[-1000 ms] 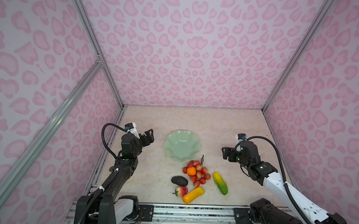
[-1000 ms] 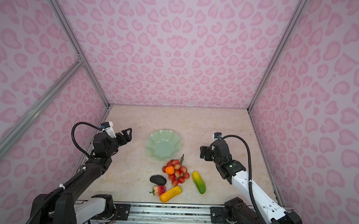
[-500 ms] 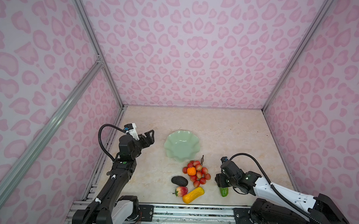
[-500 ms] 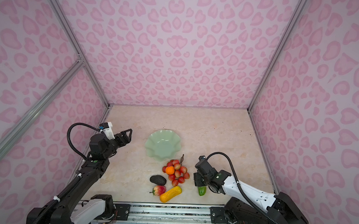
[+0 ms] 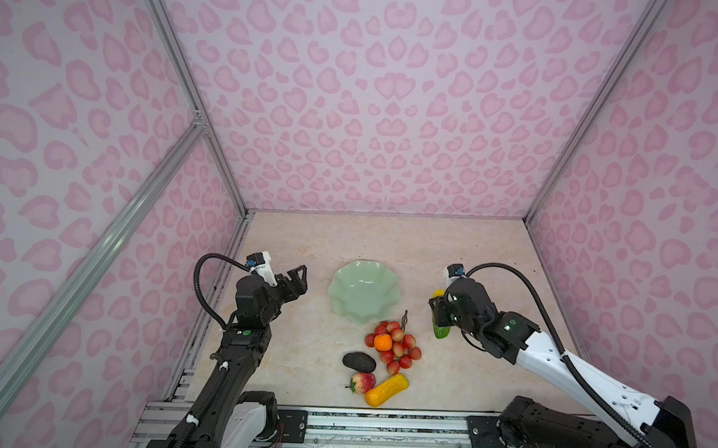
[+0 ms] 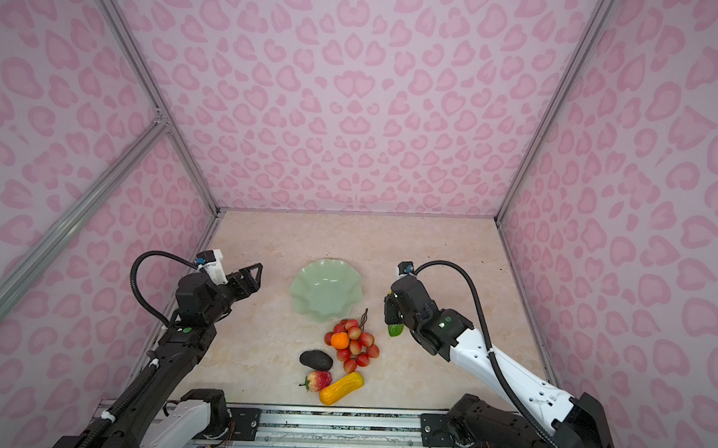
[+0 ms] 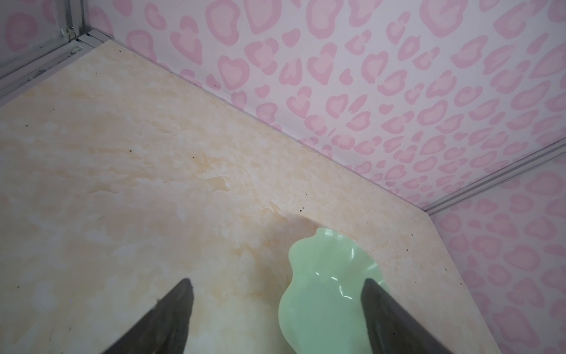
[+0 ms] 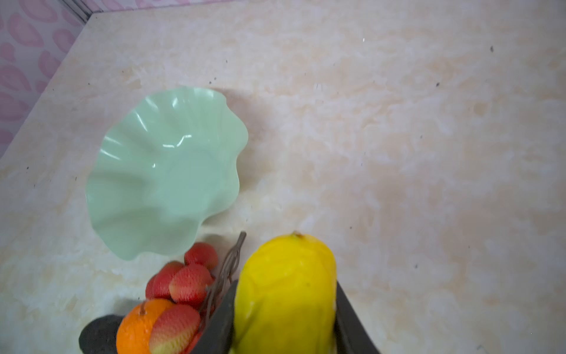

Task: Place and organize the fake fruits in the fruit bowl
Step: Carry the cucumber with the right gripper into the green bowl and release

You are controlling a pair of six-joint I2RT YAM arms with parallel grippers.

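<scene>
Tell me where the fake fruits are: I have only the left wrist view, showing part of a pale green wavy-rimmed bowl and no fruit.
Observer: Five lie on the table, nearer the robot than the pale mint-green scalloped bowl: a red berry bunch with a small orange among its berries, a dark avocado, a pink-red strawberry and a bumpy yellow-orange oblong fruit.
Operator: Any sixth?
Observer: The right gripper has its jaws shut on a bumpy yellow-green oblong fruit, right of the bowl in both top views.
Operator: Is the rest of the bowl empty?
Observer: Yes, the whole bowl holds nothing.
</scene>
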